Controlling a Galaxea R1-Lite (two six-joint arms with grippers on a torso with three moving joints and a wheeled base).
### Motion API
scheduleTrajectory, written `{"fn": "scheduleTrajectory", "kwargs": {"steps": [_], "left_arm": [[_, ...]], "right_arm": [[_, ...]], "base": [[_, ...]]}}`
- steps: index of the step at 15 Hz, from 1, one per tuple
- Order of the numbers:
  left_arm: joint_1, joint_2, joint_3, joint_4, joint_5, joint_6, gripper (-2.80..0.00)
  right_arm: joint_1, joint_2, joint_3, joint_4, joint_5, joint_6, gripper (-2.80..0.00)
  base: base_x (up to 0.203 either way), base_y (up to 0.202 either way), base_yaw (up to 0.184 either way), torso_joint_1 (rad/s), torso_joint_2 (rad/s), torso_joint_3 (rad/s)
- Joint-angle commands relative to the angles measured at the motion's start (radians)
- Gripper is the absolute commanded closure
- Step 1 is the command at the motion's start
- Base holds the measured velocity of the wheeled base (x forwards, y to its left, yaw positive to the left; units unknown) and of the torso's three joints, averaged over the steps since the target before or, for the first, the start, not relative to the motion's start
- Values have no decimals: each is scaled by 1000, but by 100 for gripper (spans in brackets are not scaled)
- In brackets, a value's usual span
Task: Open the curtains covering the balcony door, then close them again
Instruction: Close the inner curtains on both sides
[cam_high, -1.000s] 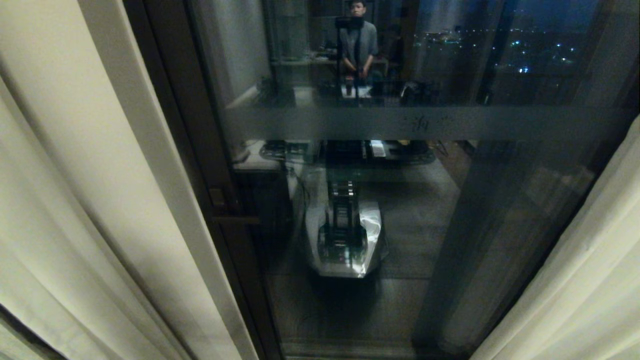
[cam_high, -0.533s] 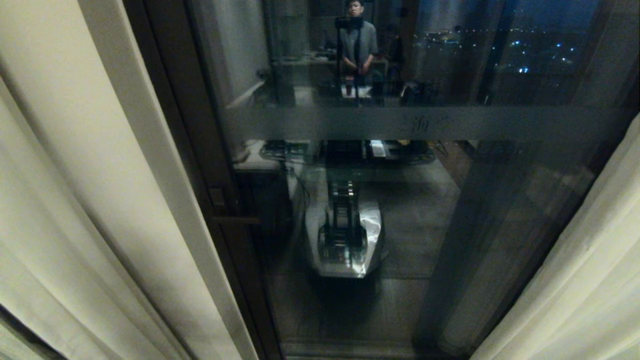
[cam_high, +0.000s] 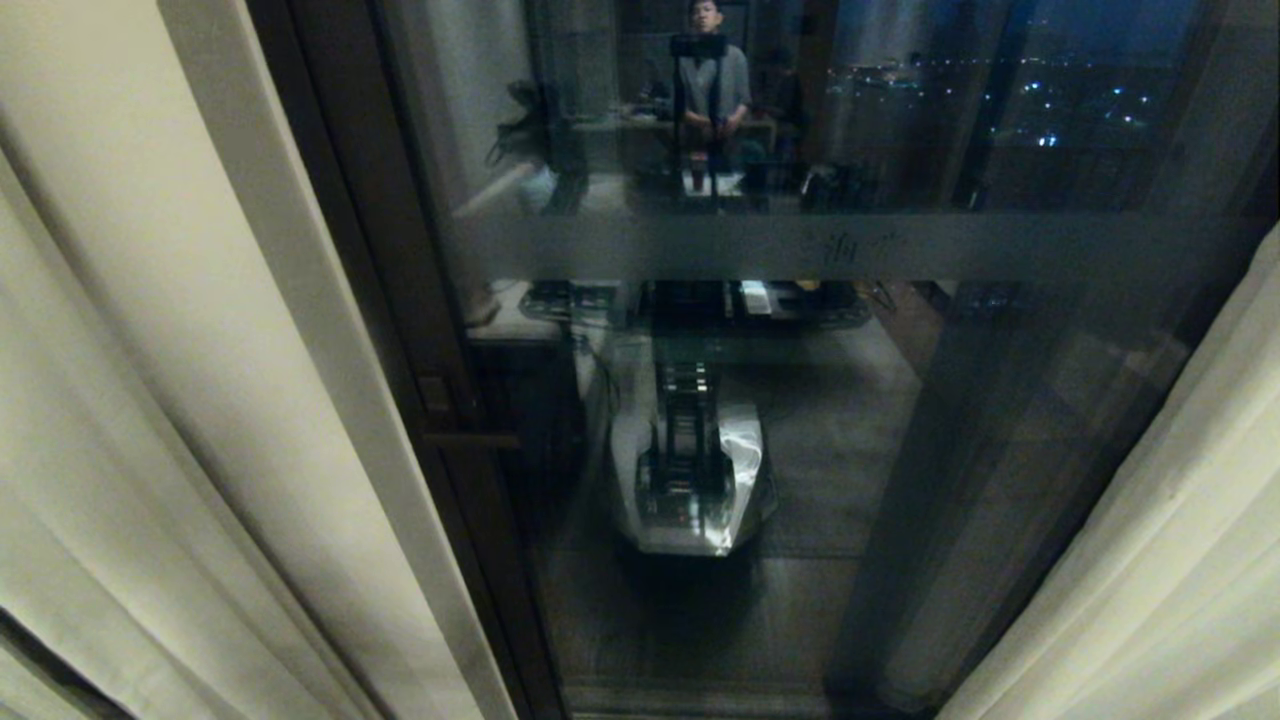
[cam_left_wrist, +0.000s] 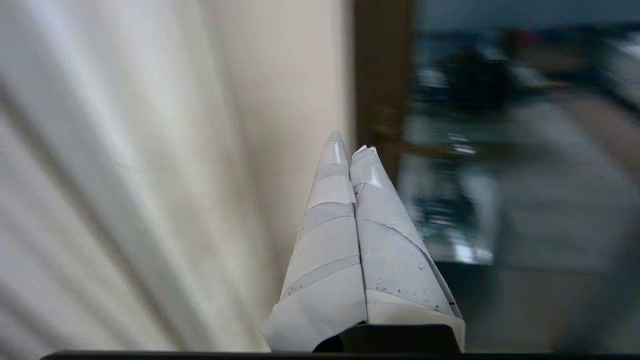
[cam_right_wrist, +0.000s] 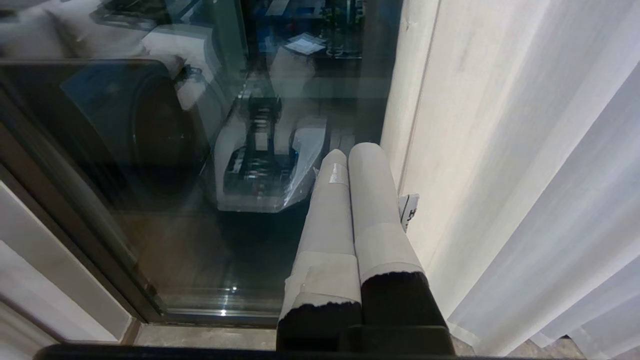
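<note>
Pressed together, the fingers (cam_left_wrist: 345, 190) of the left gripper (cam_left_wrist: 350, 142) hold nothing; their taped tips point at the pale strip of wall between the left curtain (cam_left_wrist: 150, 165) and the dark door frame (cam_left_wrist: 382, 75), and whether they touch the fabric cannot be told. Fingers (cam_right_wrist: 370, 200) of the right gripper (cam_right_wrist: 350, 147) are likewise together and empty, hanging low by the right curtain (cam_right_wrist: 525, 175) near the floor. Neither arm shows in the head view. Both cream curtains stand drawn apart there, one at each side (cam_high: 180, 400) (cam_high: 1180, 520), leaving the balcony door (cam_high: 800, 420) bare between them. Its dark glass, crossed by a horizontal bar (cam_high: 820, 246), mirrors the robot's base (cam_high: 690, 480) and a person (cam_high: 712, 80) standing farther back in the room.
</note>
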Motion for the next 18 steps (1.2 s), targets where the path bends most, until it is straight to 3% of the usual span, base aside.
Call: {"fn": "scheduleTrajectory", "kwargs": {"steps": [1, 4, 8, 10, 13, 14, 18], "left_arm": [[-3, 165, -82, 3, 91, 8, 0], [-3, 301, -177, 3, 249, -2, 0], [5, 476, -294, 4, 408, -80, 0], [48, 552, -346, 5, 442, -119, 0], [170, 648, -411, 3, 410, -135, 0], [199, 667, -423, 3, 392, -136, -280], [318, 749, -468, 2, 370, -135, -280]], "right_arm": [[0, 2, 0, 0, 0, 0, 0], [0, 2, 0, 0, 0, 0, 0], [0, 2, 0, 0, 0, 0, 0], [0, 2, 0, 0, 0, 0, 0], [0, 2, 0, 0, 0, 0, 0], [0, 2, 0, 0, 0, 0, 0], [0, 2, 0, 0, 0, 0, 0]], "base": [[0, 0, 0, 0, 0, 0], [0, 0, 0, 0, 0, 0], [0, 0, 0, 0, 0, 0], [0, 0, 0, 0, 0, 0], [0, 0, 0, 0, 0, 0], [0, 0, 0, 0, 0, 0], [0, 0, 0, 0, 0, 0]]}}
